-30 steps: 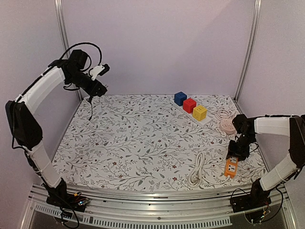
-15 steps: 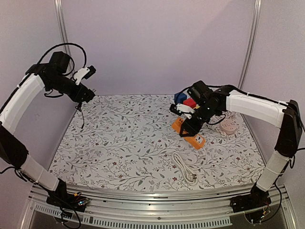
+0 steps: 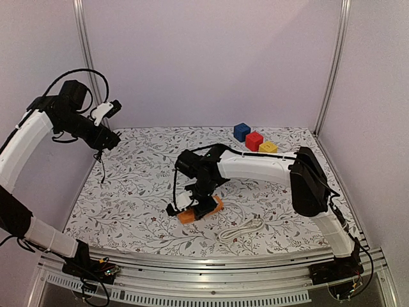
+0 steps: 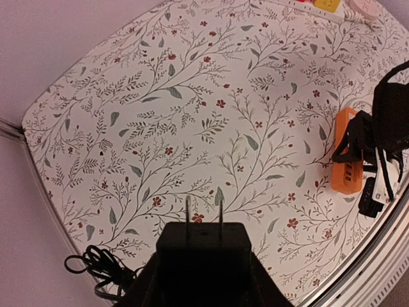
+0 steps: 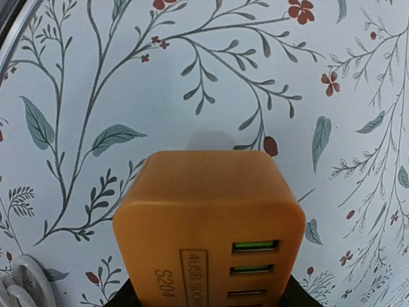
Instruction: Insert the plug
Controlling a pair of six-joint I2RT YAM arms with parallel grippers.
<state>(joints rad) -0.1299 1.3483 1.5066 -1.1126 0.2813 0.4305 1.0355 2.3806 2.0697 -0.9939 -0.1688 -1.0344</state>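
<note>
A black plug [image 4: 203,256] with two metal prongs [image 4: 187,211] pointing forward sits in my left gripper [image 4: 203,284], which is shut on it. This gripper [image 3: 107,139] hangs high over the table's far left corner, and the plug's black cord [image 3: 102,167] dangles below it. My right gripper [image 3: 200,197] is shut on an orange power strip [image 3: 202,210] with USB ports [image 5: 254,245], held low at the front centre of the table. In the right wrist view the strip [image 5: 204,204] fills the lower half and hides most of the fingers.
A white cable [image 3: 241,230] lies on the floral tablecloth [image 3: 140,185] right of the orange strip. Blue [image 3: 241,132], red [image 3: 254,140] and yellow [image 3: 268,147] cubes stand in a row at the back right. A loose black cord bundle [image 4: 96,268] shows beside the plug.
My right arm has carried the orange strip from the right edge, across the middle of the table's right half, to the front centre. The left arm has drawn the plug a little further left.
</note>
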